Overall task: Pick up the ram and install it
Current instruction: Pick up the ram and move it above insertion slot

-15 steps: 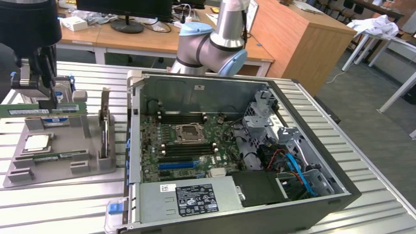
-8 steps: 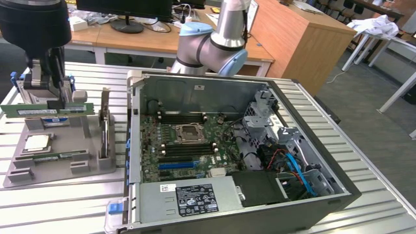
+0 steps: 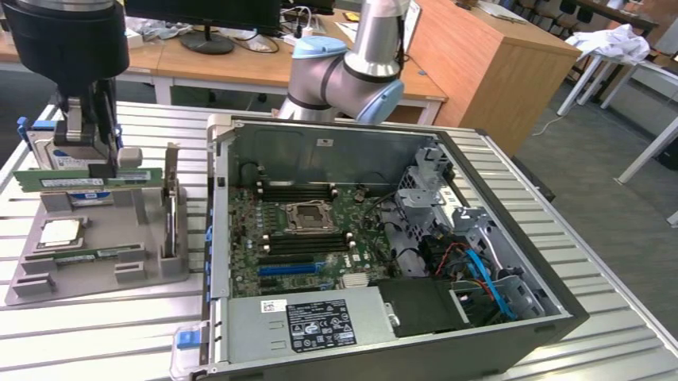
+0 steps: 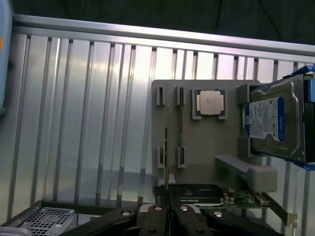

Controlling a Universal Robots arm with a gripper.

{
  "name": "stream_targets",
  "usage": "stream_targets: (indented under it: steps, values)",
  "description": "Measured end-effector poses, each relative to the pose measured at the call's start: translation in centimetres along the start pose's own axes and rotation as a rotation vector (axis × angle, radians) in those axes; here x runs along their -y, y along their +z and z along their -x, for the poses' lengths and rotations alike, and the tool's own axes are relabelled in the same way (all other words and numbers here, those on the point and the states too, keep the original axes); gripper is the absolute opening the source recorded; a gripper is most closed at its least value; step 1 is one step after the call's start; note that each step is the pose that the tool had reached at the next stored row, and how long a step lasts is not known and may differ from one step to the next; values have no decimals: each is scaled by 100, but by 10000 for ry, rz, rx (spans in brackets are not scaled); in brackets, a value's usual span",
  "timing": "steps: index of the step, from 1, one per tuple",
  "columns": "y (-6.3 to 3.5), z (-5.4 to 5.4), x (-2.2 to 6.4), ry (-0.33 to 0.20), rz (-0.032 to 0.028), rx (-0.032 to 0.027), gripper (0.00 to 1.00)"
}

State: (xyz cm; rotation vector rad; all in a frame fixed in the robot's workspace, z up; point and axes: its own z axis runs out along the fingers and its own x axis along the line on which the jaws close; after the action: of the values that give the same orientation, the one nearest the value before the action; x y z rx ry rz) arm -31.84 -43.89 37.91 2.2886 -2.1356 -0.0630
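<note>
The gripper (image 3: 101, 169) is clenched on the ram (image 3: 63, 182), pinching the green stick near its middle and holding it on edge, roughly level, over the grey tray (image 3: 101, 278) at the exterior view's left. On the tray sit a square processor (image 3: 60, 232), a second memory stick (image 3: 90, 255) and a blue-labelled hard drive (image 4: 270, 123). The open computer case (image 3: 561, 305) stands just beside the tray on the slatted metal table (image 3: 95, 333).

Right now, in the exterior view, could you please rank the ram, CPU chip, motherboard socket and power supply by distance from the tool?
1. ram, gripped in the tool
2. CPU chip, on the tray below
3. motherboard socket, inside the case
4. power supply, case's near end
</note>
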Motion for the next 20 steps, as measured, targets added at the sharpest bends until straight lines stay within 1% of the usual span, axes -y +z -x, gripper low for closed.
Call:
stream_targets:
  steps: [20]
  values:
    - [-9,-17,248,0,-1,0,12]
